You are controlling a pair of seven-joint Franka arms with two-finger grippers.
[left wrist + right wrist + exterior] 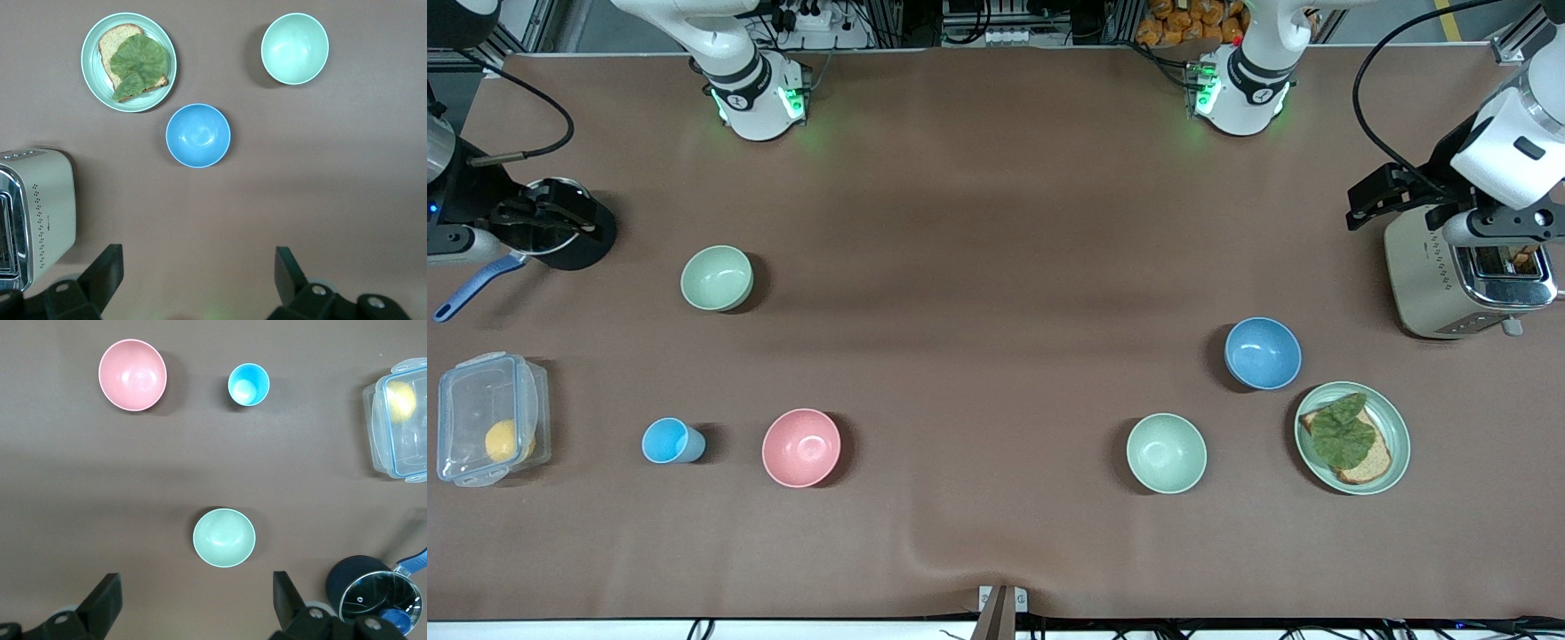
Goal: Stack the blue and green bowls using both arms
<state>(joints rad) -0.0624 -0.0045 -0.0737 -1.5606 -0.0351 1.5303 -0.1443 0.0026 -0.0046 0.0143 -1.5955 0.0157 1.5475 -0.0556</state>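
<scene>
The blue bowl [1263,353] sits toward the left arm's end of the table and also shows in the left wrist view [197,135]. The pale sage-green bowl [717,278] sits toward the right arm's end and also shows in the right wrist view [223,537]. My left gripper [199,257] is open and empty, high over bare table between its base and the blue bowl. My right gripper [197,580] is open and empty, high over bare table beside the green bowl. Both grippers show in the front view.
A mintier green bowl [1166,453] and a plate with bread and a leaf [1352,437] lie nearer the front camera than the blue bowl. A toaster [1458,276], pink bowl [801,447], light-blue cup [671,441], clear box [489,431] and black pot [560,222] stand around.
</scene>
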